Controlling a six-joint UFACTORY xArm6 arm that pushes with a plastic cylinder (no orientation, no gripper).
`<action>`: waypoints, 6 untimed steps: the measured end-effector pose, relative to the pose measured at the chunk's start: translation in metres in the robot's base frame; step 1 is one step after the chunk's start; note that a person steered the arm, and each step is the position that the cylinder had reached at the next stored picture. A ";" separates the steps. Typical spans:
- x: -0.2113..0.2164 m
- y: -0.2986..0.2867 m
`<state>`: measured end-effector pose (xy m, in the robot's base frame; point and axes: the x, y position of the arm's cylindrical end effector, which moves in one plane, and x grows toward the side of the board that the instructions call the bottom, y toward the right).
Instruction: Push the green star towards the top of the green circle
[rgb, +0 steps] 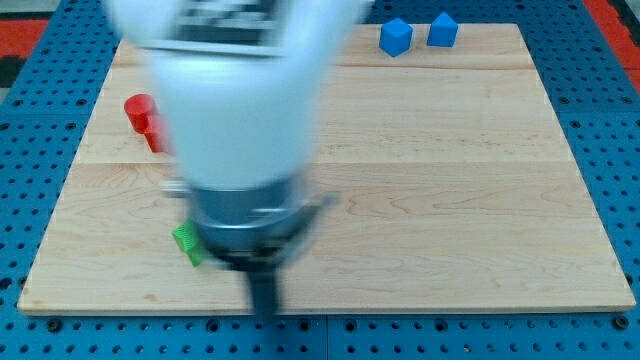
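The arm, blurred, fills the upper-left and centre of frame. The rod's tip (264, 308) sits near the desk (450, 200) bottom edge, lower centre-left. No claw on this rig, so nothing is grasped. A green block (186, 243), mostly hidden by the arm, lies just left of the rod; shape, heading and long axis can't be told. 2 red blocks (143, 118) upper left; 2 blue blocks (418, 34) at top, right of centre.
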<state>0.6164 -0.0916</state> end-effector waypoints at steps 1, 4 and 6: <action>-0.044 -0.087; -0.070 -0.059; -0.104 0.000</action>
